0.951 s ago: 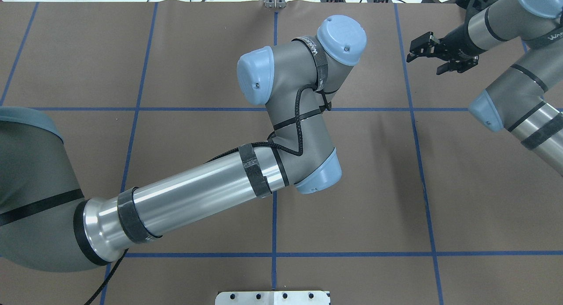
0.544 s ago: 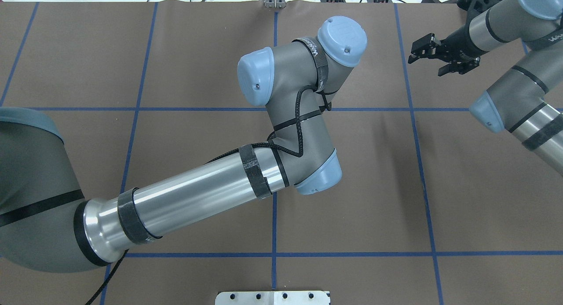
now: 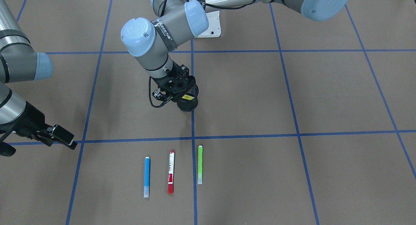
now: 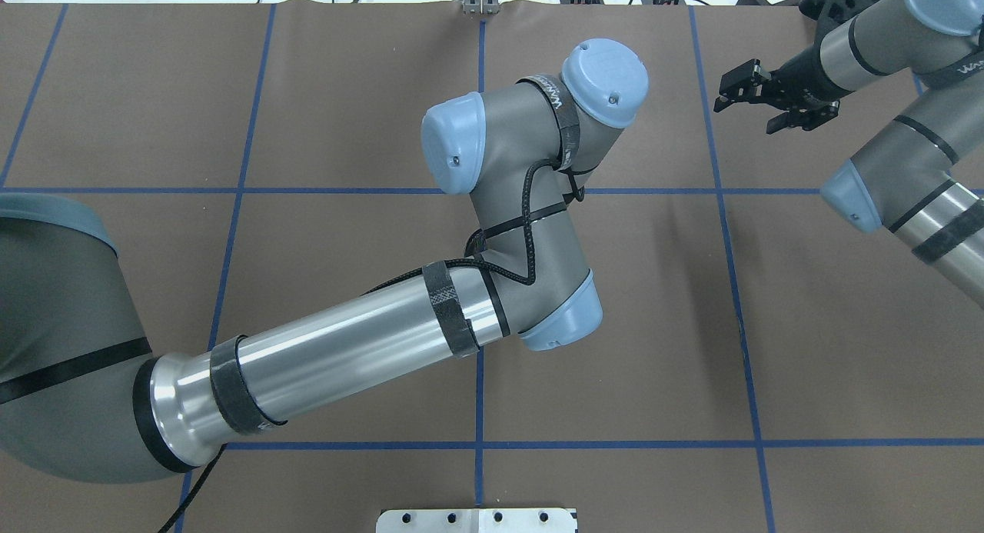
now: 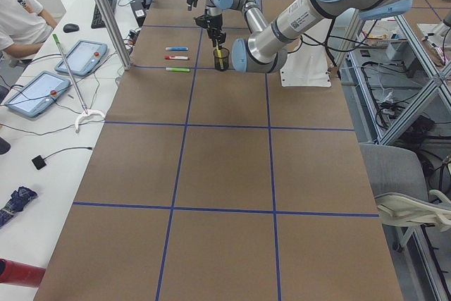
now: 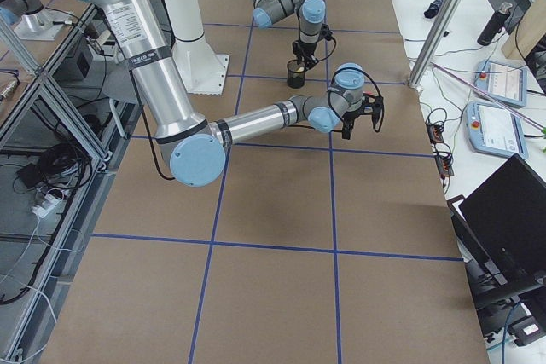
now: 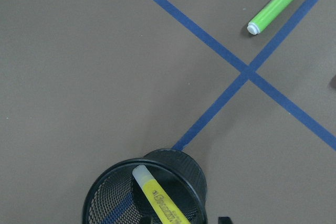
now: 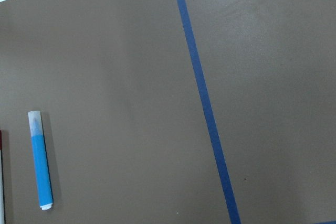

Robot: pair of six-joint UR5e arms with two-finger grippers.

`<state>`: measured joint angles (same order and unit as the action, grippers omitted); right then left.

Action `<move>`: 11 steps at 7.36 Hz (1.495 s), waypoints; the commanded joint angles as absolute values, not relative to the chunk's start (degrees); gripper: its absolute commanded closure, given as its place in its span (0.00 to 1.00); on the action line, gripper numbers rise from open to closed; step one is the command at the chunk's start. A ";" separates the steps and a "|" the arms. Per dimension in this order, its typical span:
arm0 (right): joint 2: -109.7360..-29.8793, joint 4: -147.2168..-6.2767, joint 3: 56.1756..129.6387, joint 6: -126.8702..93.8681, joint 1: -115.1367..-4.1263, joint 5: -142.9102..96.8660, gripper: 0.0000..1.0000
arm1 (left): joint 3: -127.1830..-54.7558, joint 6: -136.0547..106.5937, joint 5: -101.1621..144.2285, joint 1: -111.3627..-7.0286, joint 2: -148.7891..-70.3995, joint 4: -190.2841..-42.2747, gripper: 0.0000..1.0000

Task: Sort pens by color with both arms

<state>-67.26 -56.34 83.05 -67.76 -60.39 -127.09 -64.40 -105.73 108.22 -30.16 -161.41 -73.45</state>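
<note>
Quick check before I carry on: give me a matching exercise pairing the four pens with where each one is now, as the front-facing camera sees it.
Pens:
1. blue pen
2. red-and-white pen
3. green pen
4. yellow pen

Places:
A. in the mesh cup
B. middle of the row
C. view's right end of the row
D. view's left end of the row

Pairs: 1-D, 2-B, 3-C, 4-A.

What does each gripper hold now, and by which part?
Right gripper is open and empty. Left gripper is over the cup with the yellow pen; the grip is hidden, so it cannot be told.
</note>
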 commanded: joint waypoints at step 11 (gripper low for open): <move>-67.15 -56.25 82.62 -67.76 -60.38 -127.00 0.01 | -73.71 -105.47 107.58 -31.37 -161.28 -69.64 1.00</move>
